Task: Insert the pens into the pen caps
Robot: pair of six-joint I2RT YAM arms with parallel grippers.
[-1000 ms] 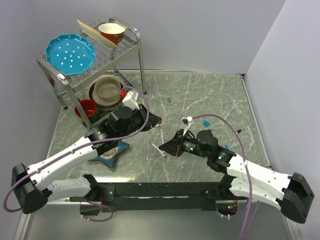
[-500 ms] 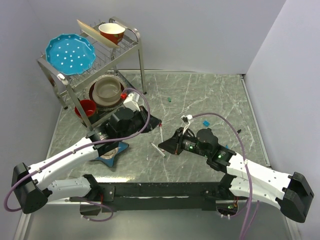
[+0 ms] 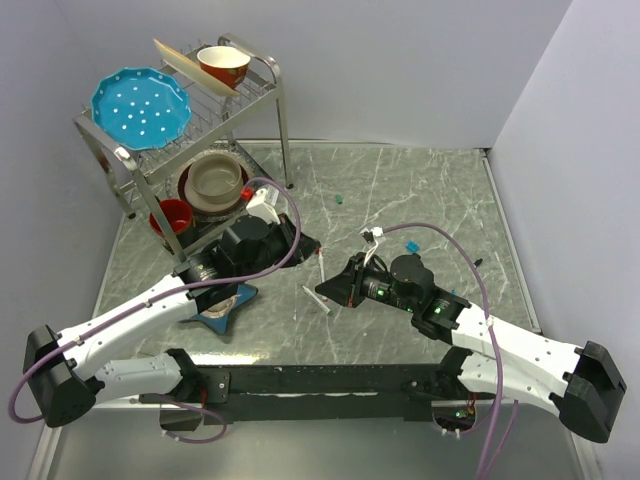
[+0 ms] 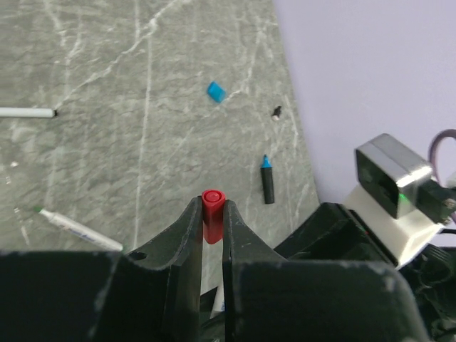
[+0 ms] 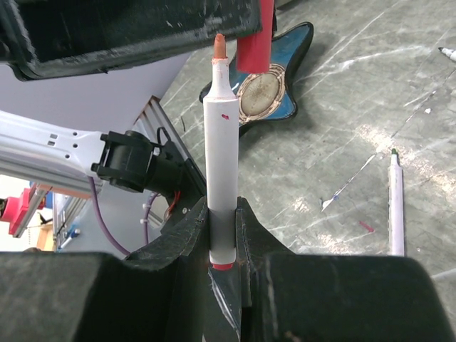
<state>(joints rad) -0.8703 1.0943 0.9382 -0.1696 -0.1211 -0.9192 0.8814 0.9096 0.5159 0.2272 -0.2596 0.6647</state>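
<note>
My left gripper point(image 4: 211, 207) is shut on a red pen cap point(image 4: 212, 202), which sticks up between the fingertips. My right gripper point(image 5: 223, 208) is shut on a white pen point(image 5: 221, 135) with an orange-red tip. In the right wrist view the pen's tip stands just left of the red cap point(image 5: 255, 39), beside it and not inside it. From above, the left gripper point(image 3: 305, 244) and the right gripper point(image 3: 336, 284) meet at the table's middle, with the held pen point(image 3: 322, 264) between them. Loose on the table lie a green-tipped pen point(image 4: 75, 229), a white pen point(image 4: 27, 112), a dark blue-tipped pen point(image 4: 267, 182) and a blue cap point(image 4: 216, 91).
A metal dish rack point(image 3: 120, 150) with a blue plate, bowls and a red cup point(image 3: 174, 215) stands at the back left. A blue star-shaped dish point(image 3: 225, 306) lies under the left arm. A green cap point(image 3: 340, 199) and a black cap point(image 3: 478, 262) lie further back and right.
My right gripper has edged left and up with the pen, bringing its tip close to the red cap. The left gripper has barely moved.
</note>
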